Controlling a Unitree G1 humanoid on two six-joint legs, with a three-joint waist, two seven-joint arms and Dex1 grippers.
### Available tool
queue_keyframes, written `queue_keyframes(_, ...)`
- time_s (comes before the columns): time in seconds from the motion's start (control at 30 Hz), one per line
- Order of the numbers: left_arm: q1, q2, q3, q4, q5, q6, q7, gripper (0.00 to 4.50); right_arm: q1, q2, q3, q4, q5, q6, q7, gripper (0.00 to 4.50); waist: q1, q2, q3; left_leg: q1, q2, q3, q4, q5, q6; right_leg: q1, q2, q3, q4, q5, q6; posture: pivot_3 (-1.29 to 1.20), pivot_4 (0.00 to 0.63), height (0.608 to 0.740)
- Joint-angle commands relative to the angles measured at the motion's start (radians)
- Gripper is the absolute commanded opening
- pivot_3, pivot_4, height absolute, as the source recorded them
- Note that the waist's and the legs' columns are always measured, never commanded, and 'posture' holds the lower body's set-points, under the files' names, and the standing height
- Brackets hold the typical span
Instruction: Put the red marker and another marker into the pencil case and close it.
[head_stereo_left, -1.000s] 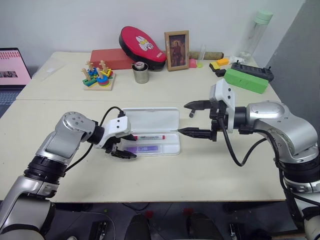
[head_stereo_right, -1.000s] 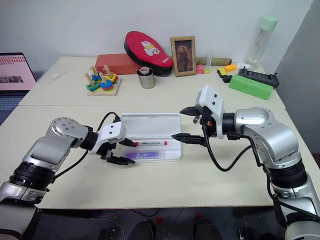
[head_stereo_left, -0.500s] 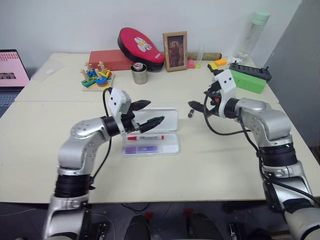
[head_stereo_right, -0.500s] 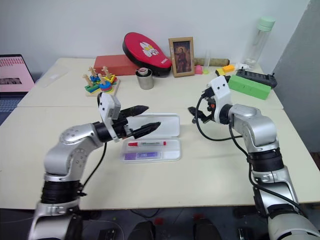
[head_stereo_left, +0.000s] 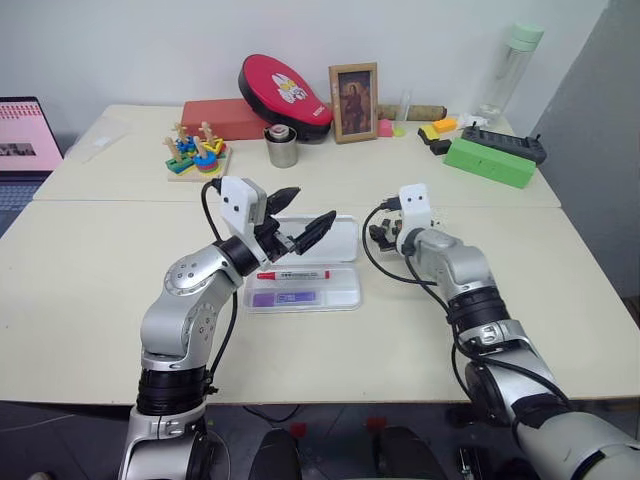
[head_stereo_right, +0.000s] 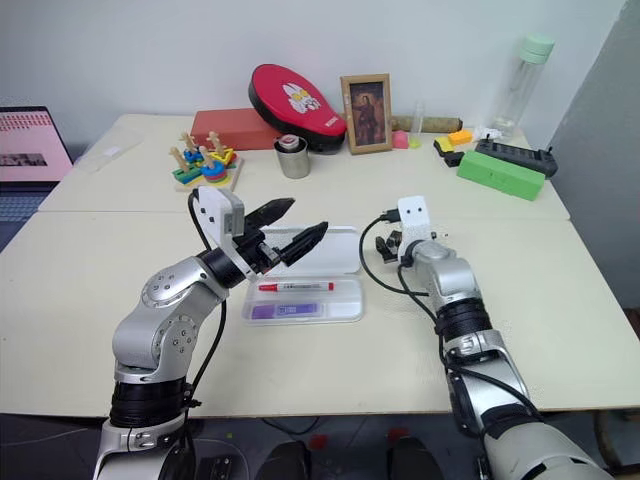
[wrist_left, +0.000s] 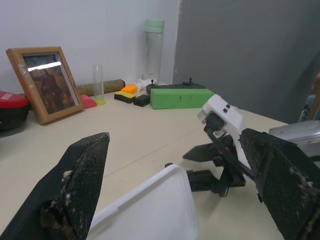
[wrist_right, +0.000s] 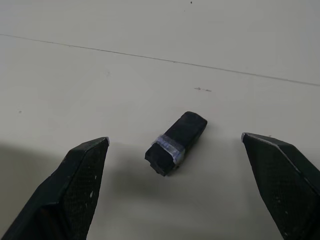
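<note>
The white pencil case (head_stereo_left: 348, 291) lies open at the table's middle, its lid (head_stereo_left: 338, 236) folded back flat. In its tray lie the red marker (head_stereo_left: 290, 274) and, nearer me, the other marker, a purple highlighter (head_stereo_left: 285, 298). My left gripper (head_stereo_left: 305, 213) hovers open and empty above the lid's left part, pointing right; the lid's corner (wrist_left: 160, 212) sits below its fingers (wrist_left: 80, 180). My right gripper (wrist_right: 174, 139) is open and low over the table just right of the case, with a small black object (wrist_right: 176, 142) lying between its fingers (wrist_right: 80, 185), untouched.
Along the back stand a red oval pouch (head_stereo_left: 283, 89) on a red box, a metal cup (head_stereo_left: 281, 146), a picture frame (head_stereo_left: 353, 101), a stacking toy (head_stereo_left: 195, 152), a green box (head_stereo_left: 491, 161) and a bottle (head_stereo_left: 511, 70). A laptop (head_stereo_left: 25, 135) sits far left.
My left gripper rose from the tray's front left to above the lid and turned to point right. My right gripper swung forward and down to the table around the small black object.
</note>
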Motion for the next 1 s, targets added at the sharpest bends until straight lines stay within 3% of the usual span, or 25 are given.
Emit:
queue_keyframes(0.03,0.005,0.002,0.001,-0.043,-0.02,-0.029,0.009,4.5,-0.061,-0.001,-0.031,0.073,-0.015,-0.077,-0.023,4.13,0.001,0.0,0.0,0.0,0.0,0.0,0.0,0.0,0.0,0.0,0.0,0.0,0.0,0.0,0.0,0.0,0.15,0.74)
queue_keyframes(0.4,0.003,0.007,-0.002,-0.035,-0.025,-0.049,0.019,4.5,-0.093,-0.004,-0.042,0.144,-0.03,-0.126,-0.019,1.22,-0.001,0.0,0.0,0.0,0.0,0.0,0.0,0.0,0.0,0.0,0.0,0.0,0.0,0.0,0.0,0.0,0.15,0.74)
queue_keyframes(0.53,-0.01,0.005,-0.004,-0.023,-0.023,-0.049,0.03,4.5,-0.091,-0.007,-0.045,0.139,-0.034,-0.131,-0.016,0.38,-0.001,0.0,0.0,0.0,0.0,0.0,0.0,0.0,0.0,0.0,0.0,0.0,0.0,0.0,0.0,0.0,0.15,0.74)
queue_keyframes(0.7,-0.023,0.004,-0.004,-0.017,-0.031,-0.039,0.034,4.5,-0.079,-0.04,-0.047,0.082,-0.029,-0.138,0.023,0.28,-0.001,0.0,0.0,0.0,0.0,0.0,0.0,0.0,0.0,0.0,0.0,0.0,0.0,0.0,0.0,0.0,0.15,0.74)
queue_keyframes(0.87,-0.014,0.047,0.002,-0.026,-0.051,-0.015,-0.001,4.5,-0.059,-0.11,-0.046,-0.057,0.013,-0.12,0.173,0.28,-0.001,0.001,0.0,0.0,0.0,0.0,-0.001,0.0,0.0,0.0,0.0,0.0,-0.001,0.0,0.0,0.0,0.15,0.74)
queue_keyframes(0.93,0.003,0.092,0.011,-0.038,-0.083,0.014,-0.042,4.5,-0.04,-0.155,-0.016,-0.14,0.026,-0.13,0.286,0.28,-0.002,0.001,0.0,0.0,0.0,0.0,-0.001,0.0,0.0,0.0,0.0,0.0,-0.001,0.0,0.0,0.0,0.15,0.74)
queue_keyframes(1.0,0.03,0.176,0.054,-0.043,-0.138,0.043,-0.132,4.5,0.004,-0.248,0.033,-0.331,0.113,-0.096,0.545,0.28,-0.007,0.001,0.001,0.0,0.0,0.0,-0.001,0.0,0.0,0.0,0.0,0.0,-0.002,0.0,0.0,0.0,0.15,0.74)
